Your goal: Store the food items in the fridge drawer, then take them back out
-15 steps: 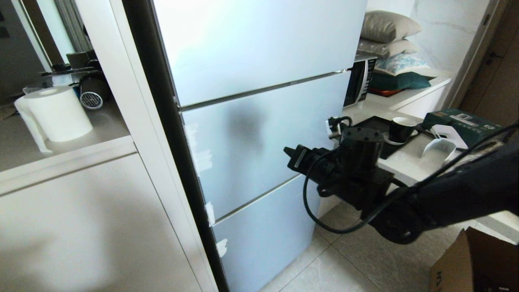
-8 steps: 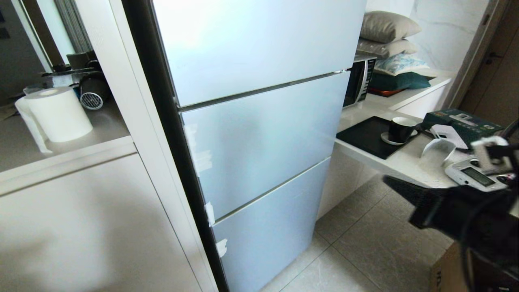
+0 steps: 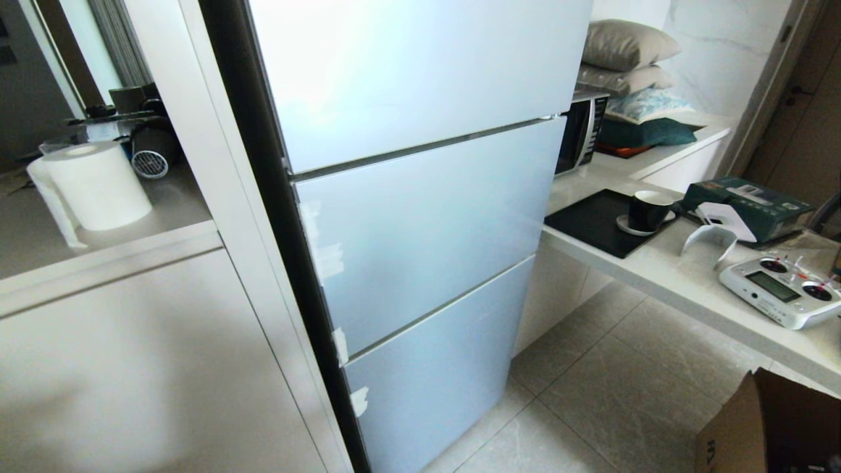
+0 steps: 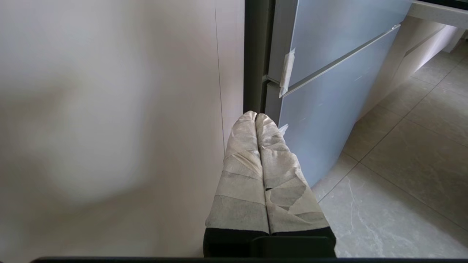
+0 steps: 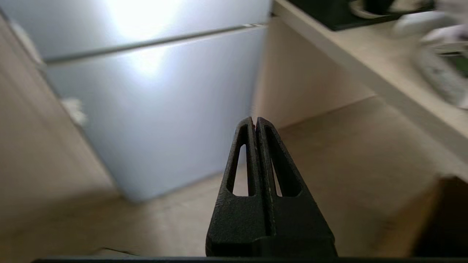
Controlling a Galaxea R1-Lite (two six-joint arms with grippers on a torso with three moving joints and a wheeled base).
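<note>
I see the fridge [image 3: 420, 217] with all doors closed, so the drawer and fruit are hidden. Neither arm shows in head view. Left gripper [image 4: 256, 116] clenched empty near the fridge's lower corner; right gripper [image 5: 255, 120] clenched empty, low over the floor [image 5: 329, 153], wrist view blurred.

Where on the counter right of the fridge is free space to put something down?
Bare counter lies along the front edge, between the black mat and the white remote controller. Farther back it is crowded: cup, green box, microwave.
</note>
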